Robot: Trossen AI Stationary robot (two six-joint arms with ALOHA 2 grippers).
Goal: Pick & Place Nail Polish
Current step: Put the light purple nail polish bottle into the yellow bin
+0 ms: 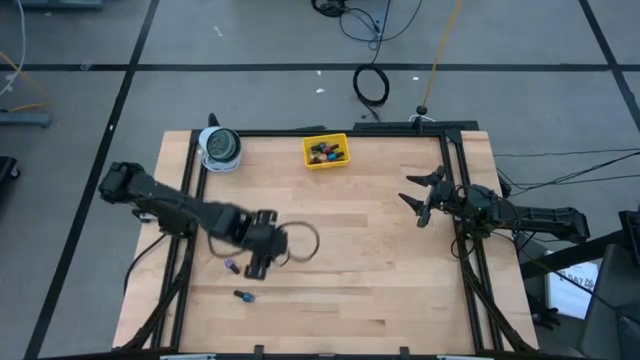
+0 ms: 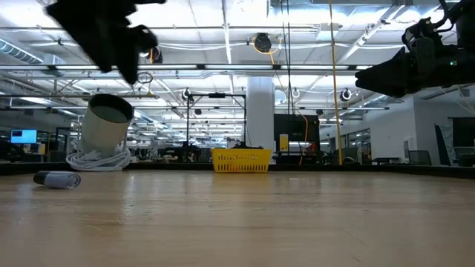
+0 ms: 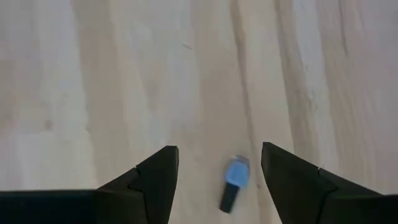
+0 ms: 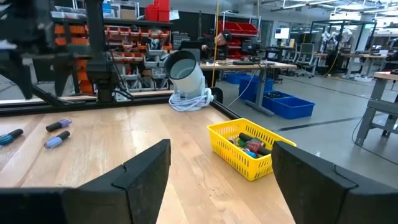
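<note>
Hovering over a blue bottle lying flat on the table, left gripper spread, straddling it. Likely light, hard, prone to rolling; best pinched across the body. Right gripper parked apart, spread, empty.

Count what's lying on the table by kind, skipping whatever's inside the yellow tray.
Loose nail polish bottles: 3
Yellow tray: 1
White cylinder with coiled cord: 1
Total: 5
</note>
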